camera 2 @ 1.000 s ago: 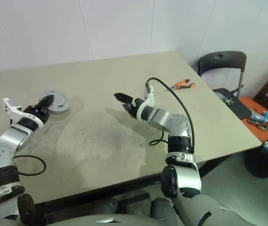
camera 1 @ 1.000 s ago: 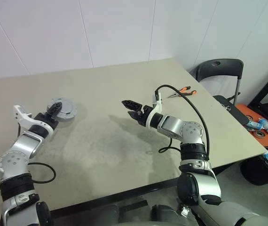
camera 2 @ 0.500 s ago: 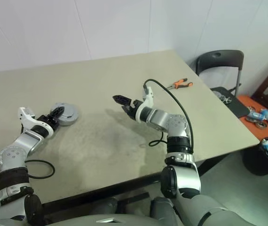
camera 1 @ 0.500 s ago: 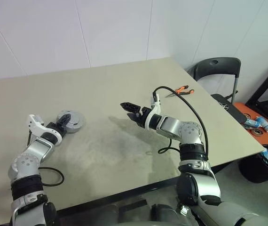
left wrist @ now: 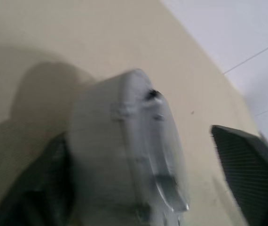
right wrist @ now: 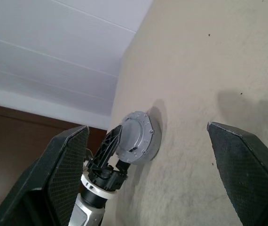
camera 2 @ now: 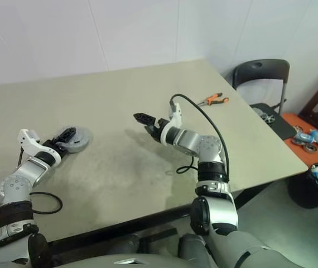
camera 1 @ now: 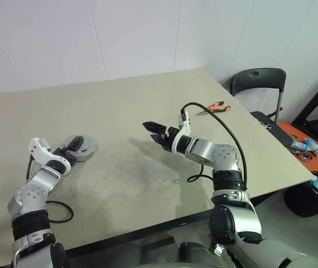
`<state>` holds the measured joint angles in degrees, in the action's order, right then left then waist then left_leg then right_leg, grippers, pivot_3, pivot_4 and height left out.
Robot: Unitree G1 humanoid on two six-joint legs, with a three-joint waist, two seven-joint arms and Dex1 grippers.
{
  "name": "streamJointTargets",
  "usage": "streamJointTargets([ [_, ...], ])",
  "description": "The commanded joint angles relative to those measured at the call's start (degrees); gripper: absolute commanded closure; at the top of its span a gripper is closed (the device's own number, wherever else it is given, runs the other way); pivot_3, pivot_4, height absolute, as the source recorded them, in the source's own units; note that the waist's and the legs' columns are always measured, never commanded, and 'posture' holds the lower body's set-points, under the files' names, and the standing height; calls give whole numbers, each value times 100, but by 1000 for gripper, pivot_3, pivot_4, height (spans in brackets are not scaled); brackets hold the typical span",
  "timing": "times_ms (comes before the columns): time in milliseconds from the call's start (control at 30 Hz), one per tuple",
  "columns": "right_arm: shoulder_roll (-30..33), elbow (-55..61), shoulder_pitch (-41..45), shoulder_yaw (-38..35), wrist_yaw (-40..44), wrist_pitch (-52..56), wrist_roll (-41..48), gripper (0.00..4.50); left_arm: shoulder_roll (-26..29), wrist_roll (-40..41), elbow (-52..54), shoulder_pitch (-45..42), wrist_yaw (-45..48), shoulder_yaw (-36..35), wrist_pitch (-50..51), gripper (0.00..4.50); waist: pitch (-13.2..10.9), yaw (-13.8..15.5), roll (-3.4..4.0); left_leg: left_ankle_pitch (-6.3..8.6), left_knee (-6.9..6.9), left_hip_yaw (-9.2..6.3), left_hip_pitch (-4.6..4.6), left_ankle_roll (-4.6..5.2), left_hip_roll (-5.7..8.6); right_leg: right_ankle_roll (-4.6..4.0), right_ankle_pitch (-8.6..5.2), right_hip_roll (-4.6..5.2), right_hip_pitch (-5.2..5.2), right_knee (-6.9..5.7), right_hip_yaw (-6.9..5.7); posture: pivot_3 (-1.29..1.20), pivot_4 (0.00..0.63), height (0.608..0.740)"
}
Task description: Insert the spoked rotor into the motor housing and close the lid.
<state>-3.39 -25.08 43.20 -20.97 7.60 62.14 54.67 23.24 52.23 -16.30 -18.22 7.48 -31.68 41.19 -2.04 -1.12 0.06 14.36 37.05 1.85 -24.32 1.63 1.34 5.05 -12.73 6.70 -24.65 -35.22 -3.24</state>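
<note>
One closed motor housing [camera 1: 81, 149], lid [right wrist: 135, 134] on top, now sits on the tabletop [camera 1: 148, 111] at far left; the left gripper [camera 1: 71, 149] has lowered it and spread its fingers wide. Right gripper [camera 1: 154, 131] hovers mid-table, fingers wide and empty. One pair of pliers [camera 1: 213, 108] lies far right; assembly appears finished.

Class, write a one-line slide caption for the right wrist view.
Open right gripper frames the left gripper at the lidded motor housing.
</note>
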Motion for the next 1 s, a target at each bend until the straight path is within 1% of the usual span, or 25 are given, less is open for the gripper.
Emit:
streamJointTargets([
  [33,-14,109,94,-16,74,-19,22,295,283,-67,321,4,224,20,188,79,0,-1,0,0,0,0,0,0,0,0,0,0,0,0,0,0,0,740],
  [100,-9,106,85,-22,74,-21,18,295,412,-45,364,78,303,-69,278,79,0,-3,0,0,0,0,0,0,0,0,0,0,0,-1,0,0,0,740],
  [267,-31,123,71,-34,62,-30,18,295,957,-58,350,517,738,-289,488,79,0,-49,2,0,-1,0,1,-1,-1,0,0,0,-4,-3,1,0,0,740],
  [367,-7,111,79,-12,116,-19,-12,295,1439,-269,-116,603,874,-609,249,79,-1,-97,2,0,-4,0,1,-2,-2,-1,-1,1,-5,-3,1,0,0,740],
  [433,48,45,99,-15,142,-19,-47,295,1771,-395,-524,499,1049,-752,80,79,-1,-115,3,-1,-3,-2,1,-4,-1,-2,-1,1,-6,-4,0,0,0,740],
  [533,257,-24,194,-20,300,-6,-92,295,2334,-560,-1184,87,1335,-944,-252,79,1,-99,-2,-1,-2,-2,2,-5,-1,-3,-1,1,-21,-2,-2,0,0,740],
  [633,504,-147,377,-20,523,-103,-182,295,2599,-562,-1190,-328,1767,-828,-265,79,2,-75,-3,-1,-1,-2,1,-6,4,-3,-1,6,-24,1,-3,0,0,740],
  [700,618,-221,484,-8,640,-163,-247,295,2601,-500,-989,-480,1996,-725,-144,79,1,-80,-1,0,-1,0,-1,-5,8,-3,0,11,-24,2,-3,0,0,740],
  [767,750,-161,568,79,786,-226,-355,295,2459,-302,-368,-552,2166,-511,175,79,2,-102,-2,-1,-4,1,-2,-5,8,-2,1,11,-11,0,0,0,0,740],
  [833,885,-10,574,258,939,-331,-541,295,2244,-139,366,-512,2306,-194,482,79,2,-113,-2,-1,-8,1,-3,-6,7,0,2,11,-7,-2,0,0,0,740],
  [1000,1161,555,432,558,1256,-464,-794,295,1573,255,1730,-375,2315,448,1078,79,0,-149,0,-1,-8,0,-4,-5,7,0,2,11,-7,-4,4,0,0,740],
])
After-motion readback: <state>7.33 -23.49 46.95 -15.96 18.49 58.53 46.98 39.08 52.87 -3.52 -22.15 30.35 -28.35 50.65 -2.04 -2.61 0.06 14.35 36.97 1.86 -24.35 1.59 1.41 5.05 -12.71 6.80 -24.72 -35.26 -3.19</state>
